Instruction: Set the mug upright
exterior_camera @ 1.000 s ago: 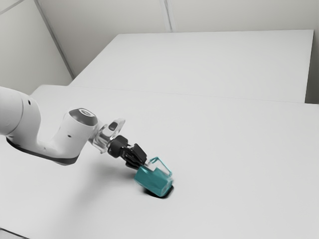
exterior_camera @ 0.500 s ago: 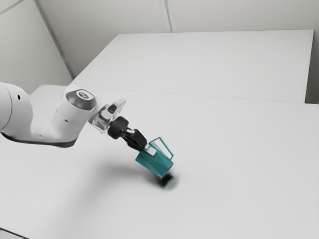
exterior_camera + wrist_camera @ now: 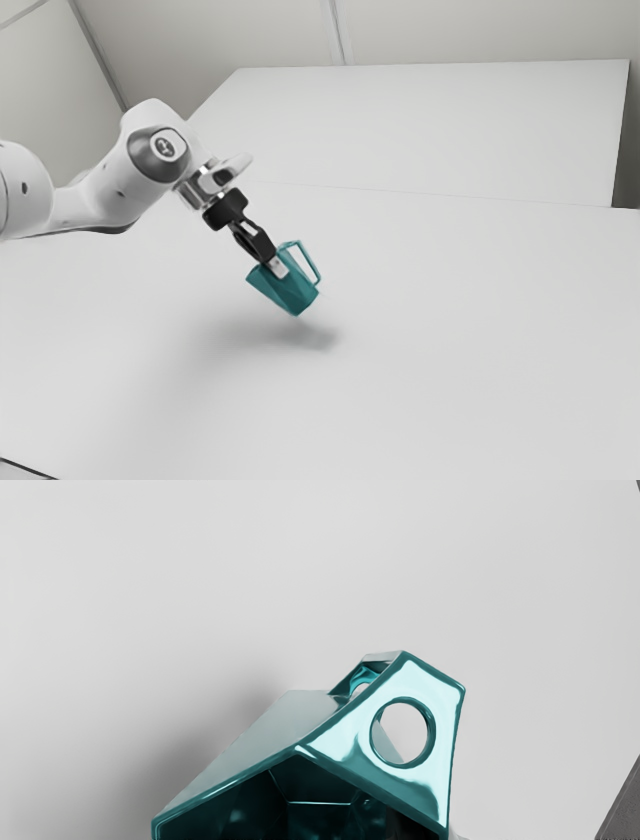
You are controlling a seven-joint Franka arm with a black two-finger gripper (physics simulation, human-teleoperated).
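Looks like the end effector (image 3: 276, 265)'s clamped on the mug (image 3: 288, 291), mid-frame above the desk (image 3: 450, 320). Base slants lower right, so I'd guess that long axis needs swinging vertical.

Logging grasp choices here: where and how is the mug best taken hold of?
I'd pinch the mug by its rim, coming from the open mouth, one finger inside, one outside: it hangs tilted, mouth toward the gripper, and the rim looks thin.

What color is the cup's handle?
The mug's handle is teal, shiny and bluish-green; it shows best in the wrist view.
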